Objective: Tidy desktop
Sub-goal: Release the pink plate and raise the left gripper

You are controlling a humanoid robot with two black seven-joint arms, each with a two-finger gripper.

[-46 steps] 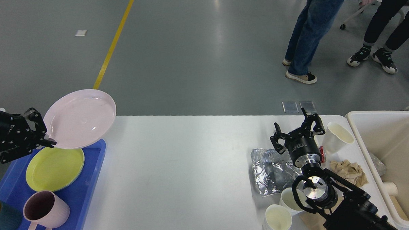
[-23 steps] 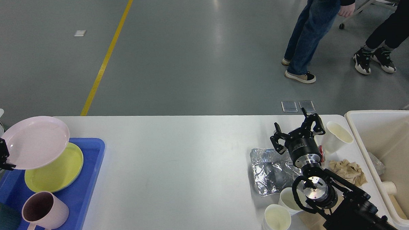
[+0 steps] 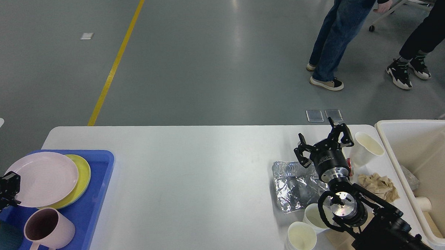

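Fingers of the right gripper (image 3: 321,140) stood spread apart, gripping nothing, poised above the far right part of the desktop (image 3: 194,177). Just beneath and nearer lay a crumpled sheet of foil (image 3: 293,185), and beside the gripper's right a white paper cup (image 3: 365,147) lay tipped toward the white bin (image 3: 427,162). A wad of brown paper (image 3: 380,186) sat near the bin's wall, and two more paper cups (image 3: 302,237) stood at the near edge by the arm.

The left gripper (image 3: 4,190) showed only as a dark block at the left edge, holding the rim of the pink plate (image 3: 43,179). That plate was being lowered over a yellow plate (image 3: 83,178) in the blue tray (image 3: 102,170), with a pink mug (image 3: 48,231) and a teal cup (image 3: 2,240) nearer.
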